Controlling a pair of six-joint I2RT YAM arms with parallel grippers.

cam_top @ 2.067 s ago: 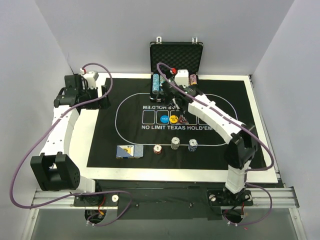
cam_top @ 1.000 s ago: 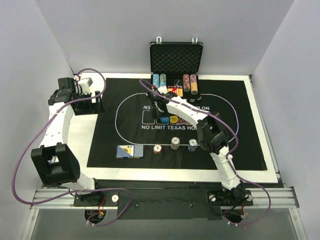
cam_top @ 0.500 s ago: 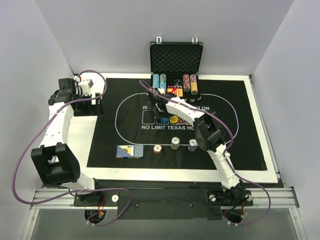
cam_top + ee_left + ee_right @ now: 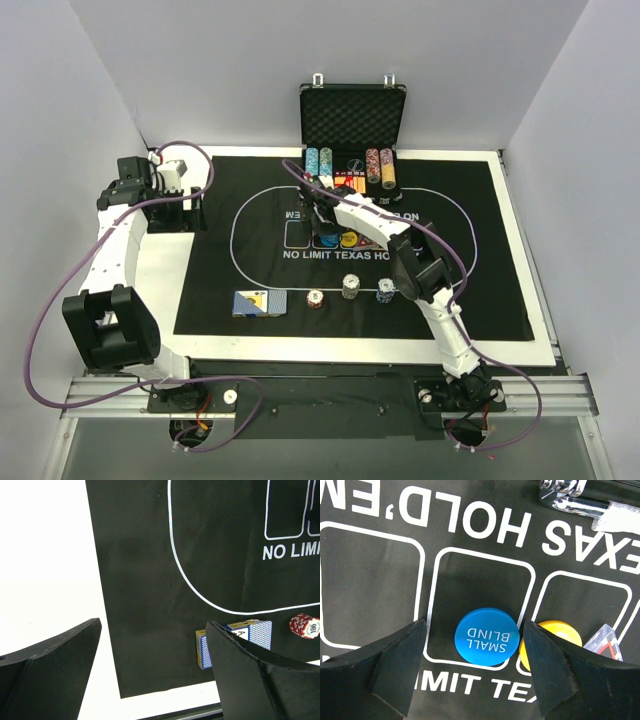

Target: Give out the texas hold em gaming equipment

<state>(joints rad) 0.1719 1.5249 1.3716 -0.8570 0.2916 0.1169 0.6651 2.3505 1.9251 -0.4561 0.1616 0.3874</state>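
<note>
Shows right gripper (image 4: 474,625), moved from case (image 4: 352,115), straddling blue disc (image 4: 487,637), open, empty; left gripper (image 4: 154,624) wide open, idle; signals pickup.

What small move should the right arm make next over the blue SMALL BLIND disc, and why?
Probably lower the right gripper straight down and close on the blue SMALL BLIND disc. Its jaws stand open on either side of the disc, which lies flat in a printed square on the mat and does not seem to be touched yet. Mind the yellow disc close beside one finger.
</note>
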